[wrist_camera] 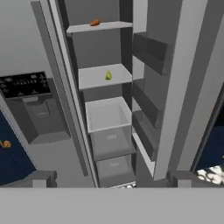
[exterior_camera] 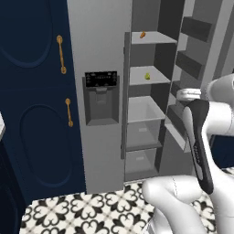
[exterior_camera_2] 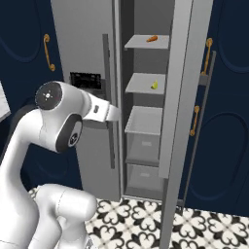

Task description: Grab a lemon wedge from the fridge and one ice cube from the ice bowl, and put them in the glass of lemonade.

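Note:
The grey fridge [exterior_camera: 100,151] [exterior_camera_2: 82,48] [wrist_camera: 26,43] stands with its right door swung open and its left door, with the black dispenser panel, closed. The tiny yellow-green lemon wedge [exterior_camera: 147,76] [exterior_camera_2: 154,85] [wrist_camera: 108,75] lies on the second shelf from the top. My gripper [wrist_camera: 113,181] is open and empty, its two fingertips far apart, in front of the fridge, well short of the shelves and higher than the wedge. The ice bowl and the glass of lemonade are out of view.
A small orange piece [exterior_camera: 142,34] [exterior_camera_2: 152,39] [wrist_camera: 95,22] lies on the top shelf. Clear drawers [wrist_camera: 109,118] sit below the wedge's shelf. The open door [wrist_camera: 175,87] with its bins stands to the right. Navy cabinets [exterior_camera: 36,114] with gold handles flank the fridge.

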Robot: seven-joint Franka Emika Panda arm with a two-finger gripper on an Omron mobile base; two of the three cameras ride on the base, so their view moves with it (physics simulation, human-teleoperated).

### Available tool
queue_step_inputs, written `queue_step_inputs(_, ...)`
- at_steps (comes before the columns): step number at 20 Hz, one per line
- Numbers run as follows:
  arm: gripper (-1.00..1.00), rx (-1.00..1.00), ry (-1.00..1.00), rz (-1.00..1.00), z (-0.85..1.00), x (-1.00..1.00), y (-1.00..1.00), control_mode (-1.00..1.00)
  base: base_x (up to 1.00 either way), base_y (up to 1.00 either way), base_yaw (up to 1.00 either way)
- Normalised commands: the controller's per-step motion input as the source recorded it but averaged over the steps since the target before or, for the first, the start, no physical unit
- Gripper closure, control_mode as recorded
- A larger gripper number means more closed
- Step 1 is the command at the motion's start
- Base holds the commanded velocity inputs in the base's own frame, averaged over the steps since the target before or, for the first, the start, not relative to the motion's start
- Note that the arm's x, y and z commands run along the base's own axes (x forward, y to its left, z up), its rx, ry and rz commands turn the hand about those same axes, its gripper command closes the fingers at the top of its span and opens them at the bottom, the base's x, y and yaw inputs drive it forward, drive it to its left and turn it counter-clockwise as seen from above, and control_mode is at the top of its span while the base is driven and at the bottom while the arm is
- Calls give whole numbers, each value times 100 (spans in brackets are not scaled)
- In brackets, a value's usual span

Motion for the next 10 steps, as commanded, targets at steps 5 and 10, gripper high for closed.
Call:
queue_step_inputs(5,-100,0,-4,0,9,-22,5,-100,0,0,0)
queue_step_inputs(10,-100,-3,-7,1,25,-23,3,-100,0,0,0)
